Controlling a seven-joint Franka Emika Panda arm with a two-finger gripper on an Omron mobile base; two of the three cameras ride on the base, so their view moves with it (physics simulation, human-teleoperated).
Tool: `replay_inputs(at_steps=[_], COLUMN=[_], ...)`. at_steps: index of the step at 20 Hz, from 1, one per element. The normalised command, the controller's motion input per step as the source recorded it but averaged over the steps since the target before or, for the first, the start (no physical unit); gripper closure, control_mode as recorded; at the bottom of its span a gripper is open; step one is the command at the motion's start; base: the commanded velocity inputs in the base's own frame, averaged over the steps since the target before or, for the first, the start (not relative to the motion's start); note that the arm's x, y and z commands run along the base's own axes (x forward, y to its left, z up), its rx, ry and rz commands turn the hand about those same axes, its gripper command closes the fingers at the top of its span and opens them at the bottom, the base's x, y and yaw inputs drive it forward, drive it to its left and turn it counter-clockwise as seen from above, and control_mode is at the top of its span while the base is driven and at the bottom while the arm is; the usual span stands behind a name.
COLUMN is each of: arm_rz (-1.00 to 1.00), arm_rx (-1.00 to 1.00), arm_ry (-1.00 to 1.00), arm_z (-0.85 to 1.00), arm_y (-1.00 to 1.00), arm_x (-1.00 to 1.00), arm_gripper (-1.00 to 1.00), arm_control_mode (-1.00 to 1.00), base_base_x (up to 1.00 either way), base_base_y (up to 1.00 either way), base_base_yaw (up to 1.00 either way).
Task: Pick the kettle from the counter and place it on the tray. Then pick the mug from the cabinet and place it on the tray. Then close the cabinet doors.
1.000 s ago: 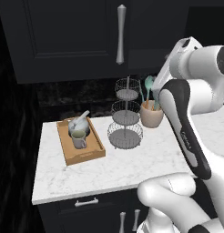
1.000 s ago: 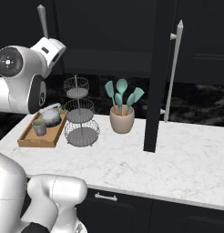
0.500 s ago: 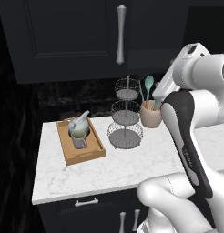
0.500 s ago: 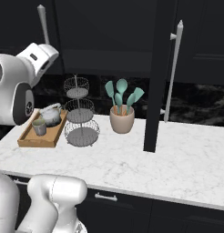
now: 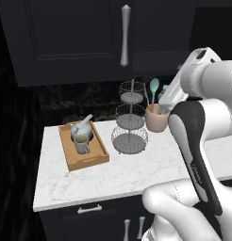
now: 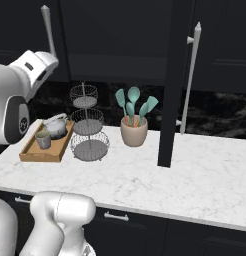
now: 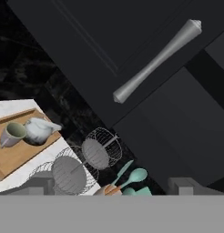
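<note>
The wooden tray [image 5: 73, 157] [image 6: 30, 152] lies at the left end of the counter [image 5: 136, 174]. The grey kettle [image 5: 83, 128] [image 6: 56, 126] and the pale mug [image 5: 81, 144] [image 6: 43, 139] stand on it side by side, both also in the hand view: mug, kettle. My gripper [image 7: 113, 185] is open and holds nothing. It hangs high above the counter and faces the left cabinet door [image 7: 109, 41] and its silver handle [image 7: 155, 61]. That door [image 5: 66, 37] is shut. The right cabinet door [image 6: 171, 75] stands open, edge-on over the counter.
A three-tier wire basket stand [image 5: 130, 124] [image 6: 87, 125] stands right of the tray. A tan crock with teal utensils [image 5: 156, 117] [image 6: 133, 131] is beside it. My white arm [image 5: 198, 141] rises at the counter's right front. Dark drawers [image 6: 115, 225] sit below.
The arm has swung a little, and the hand has drifted slightly left and down in the right base view. The gripper stays open. Kettle, mug and tray have not moved.
</note>
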Motion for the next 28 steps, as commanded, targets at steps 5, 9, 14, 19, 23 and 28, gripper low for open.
replay_inputs(at_steps=[5,9,14,19,23,28], arm_rz=[-0.02,-0.09,-0.29,-0.4,-0.33,-0.3], arm_rx=[0.0,0.0,0.14,0.25,0.32,0.42], arm_ry=[0.0,0.0,-0.07,-0.14,-0.23,-0.21], arm_z=[0.0,0.0,0.0,0.0,0.0,0.0], arm_y=[0.01,-0.11,-0.4,-0.32,-0.32,-0.45], arm_x=[-0.12,-0.1,-0.22,-0.23,-0.28,-0.19], arm_gripper=[-1.0,-1.0,-1.0,-1.0,-1.0,-1.0], arm_control_mode=[-1.0,-1.0,-1.0,-1.0,-1.0,-1.0], base_base_x=[0.0,0.0,0.0,0.0,0.0,0.0], base_base_y=[0.0,0.0,0.0,0.0,0.0,0.0], base_base_yaw=[0.0,0.0,0.0,0.0,0.0,0.0])
